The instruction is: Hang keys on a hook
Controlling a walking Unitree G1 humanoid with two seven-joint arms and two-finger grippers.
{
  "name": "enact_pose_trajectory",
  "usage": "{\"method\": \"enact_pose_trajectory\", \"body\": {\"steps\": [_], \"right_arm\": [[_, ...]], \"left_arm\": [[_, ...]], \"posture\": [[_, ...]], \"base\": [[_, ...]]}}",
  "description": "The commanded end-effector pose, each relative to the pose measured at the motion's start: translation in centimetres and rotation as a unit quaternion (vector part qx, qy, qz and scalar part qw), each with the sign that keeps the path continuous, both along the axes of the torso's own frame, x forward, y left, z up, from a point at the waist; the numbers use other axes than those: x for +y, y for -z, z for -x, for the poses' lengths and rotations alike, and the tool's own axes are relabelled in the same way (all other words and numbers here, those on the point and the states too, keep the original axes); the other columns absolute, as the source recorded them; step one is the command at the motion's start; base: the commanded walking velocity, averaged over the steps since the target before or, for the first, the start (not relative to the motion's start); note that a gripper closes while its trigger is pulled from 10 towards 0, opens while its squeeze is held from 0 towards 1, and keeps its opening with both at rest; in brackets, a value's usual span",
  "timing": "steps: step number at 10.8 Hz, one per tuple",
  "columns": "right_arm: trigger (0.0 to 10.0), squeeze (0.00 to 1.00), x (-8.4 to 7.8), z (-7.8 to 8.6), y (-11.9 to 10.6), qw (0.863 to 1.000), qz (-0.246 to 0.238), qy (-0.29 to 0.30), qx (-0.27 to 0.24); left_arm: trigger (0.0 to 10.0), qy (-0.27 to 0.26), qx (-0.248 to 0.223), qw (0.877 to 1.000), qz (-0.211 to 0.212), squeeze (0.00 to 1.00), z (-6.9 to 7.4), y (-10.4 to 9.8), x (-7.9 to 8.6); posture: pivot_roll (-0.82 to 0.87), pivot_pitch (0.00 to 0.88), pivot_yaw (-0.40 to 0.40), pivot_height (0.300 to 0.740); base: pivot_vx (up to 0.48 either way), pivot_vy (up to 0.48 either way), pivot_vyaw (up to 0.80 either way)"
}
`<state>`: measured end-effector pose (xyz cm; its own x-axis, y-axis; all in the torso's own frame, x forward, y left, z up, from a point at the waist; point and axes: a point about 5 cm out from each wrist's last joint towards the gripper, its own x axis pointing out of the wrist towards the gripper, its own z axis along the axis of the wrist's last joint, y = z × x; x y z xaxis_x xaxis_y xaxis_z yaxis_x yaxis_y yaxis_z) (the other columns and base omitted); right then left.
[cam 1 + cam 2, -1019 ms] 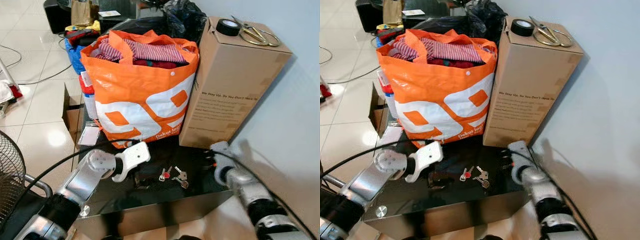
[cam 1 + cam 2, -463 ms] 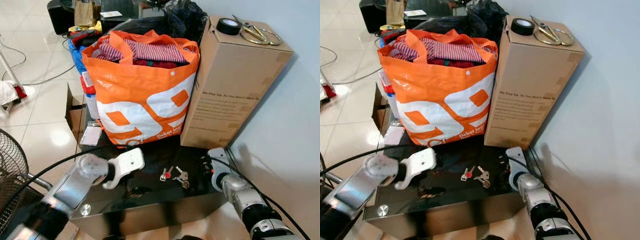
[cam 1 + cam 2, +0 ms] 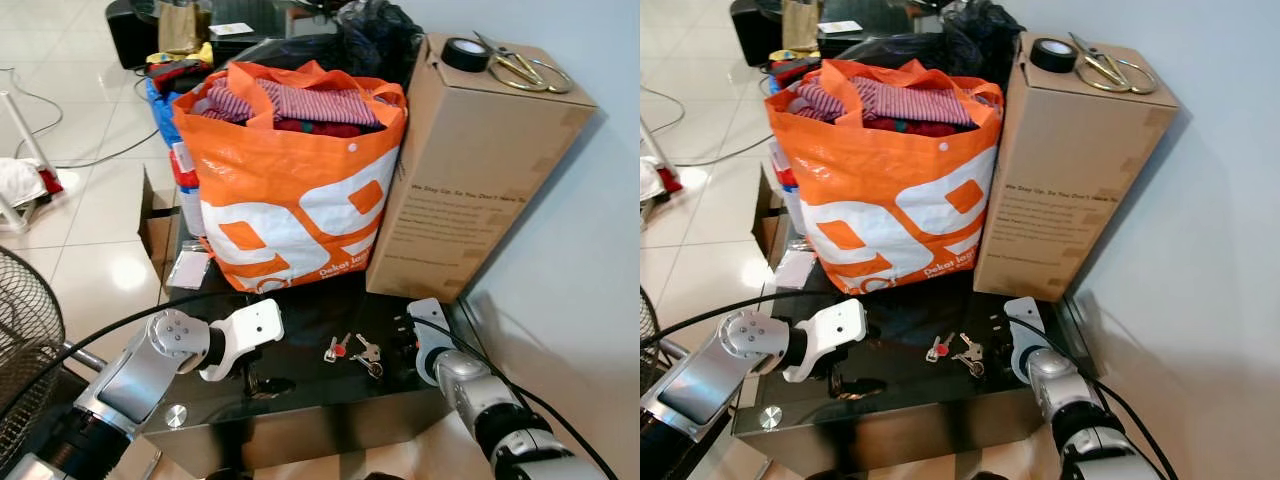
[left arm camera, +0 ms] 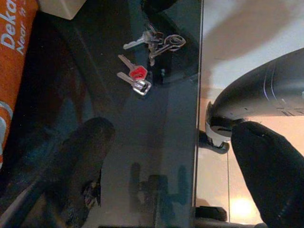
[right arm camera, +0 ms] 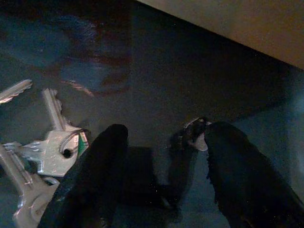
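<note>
A small bunch of keys (image 3: 352, 350), one with a red head, lies on the black glass table (image 3: 300, 395) near its front edge. My left gripper (image 4: 175, 171) hovers low over the glass to the left of the keys, open, with nothing between its fingers (image 4: 80, 161). To the right of the keys (image 5: 42, 152) and close to them is my right gripper (image 5: 166, 185), low over the table. It is open and holds nothing, and the keys lie just off one of its fingers (image 5: 95, 180).
An orange bag (image 3: 290, 190) full of clothes and a tall cardboard box (image 3: 480, 170) stand at the back of the table. A tape roll (image 3: 465, 53) and scissors (image 3: 515, 68) lie on the box. A fan (image 3: 20, 350) stands at the left, a wall at the right.
The camera has shifted a little. My left gripper has drawn slightly left, away from the keys. The keys lie where they were.
</note>
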<state>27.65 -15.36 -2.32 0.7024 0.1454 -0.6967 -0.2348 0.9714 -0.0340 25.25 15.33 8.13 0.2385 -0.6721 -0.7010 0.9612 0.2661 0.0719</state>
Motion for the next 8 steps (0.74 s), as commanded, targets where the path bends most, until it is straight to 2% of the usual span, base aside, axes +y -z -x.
{"method": "enact_pose_trajectory", "body": {"steps": [1, 5, 6, 8], "right_arm": [[10.0, 0.0, -0.61, -0.26, -0.06, 0.999, 0.023, 0.023, -0.001], [10.0, 0.0, -0.99, -0.57, -0.14, 0.997, 0.026, 0.075, -0.003], [0.1, 0.0, -0.81, -0.61, -0.15, 0.996, 0.001, 0.086, -0.003], [0.0, 0.0, -0.53, -0.6, -0.09, 0.996, -0.008, 0.085, 0.0]], "left_arm": [[10.0, 0.006, -0.013, 1.0, 0.004, 0.02, -0.27, -0.86, -0.17], [10.0, 0.007, -0.008, 1.0, 0.002, 0.03, 0.0, -1.0, -0.02], [10.0, 0.006, -0.007, 1.0, 0.001, 0.02, 0.09, -1.05, -0.02], [10.0, 0.004, -0.005, 1.0, -0.002, 0.02, 0.35, -1.04, 0.17]], "posture": [[-0.02, 0.0, -0.071, 0.74], [0.0, 0.0, -0.072, 0.74], [0.0, 0.0, -0.075, 0.74], [0.01, 0.0, -0.078, 0.74]], "base": [[0.0, 0.0, 0.0], [0.0, 0.0, 0.0], [0.0, 0.0, 0.0], [0.0, 0.0, 0.0]]}}
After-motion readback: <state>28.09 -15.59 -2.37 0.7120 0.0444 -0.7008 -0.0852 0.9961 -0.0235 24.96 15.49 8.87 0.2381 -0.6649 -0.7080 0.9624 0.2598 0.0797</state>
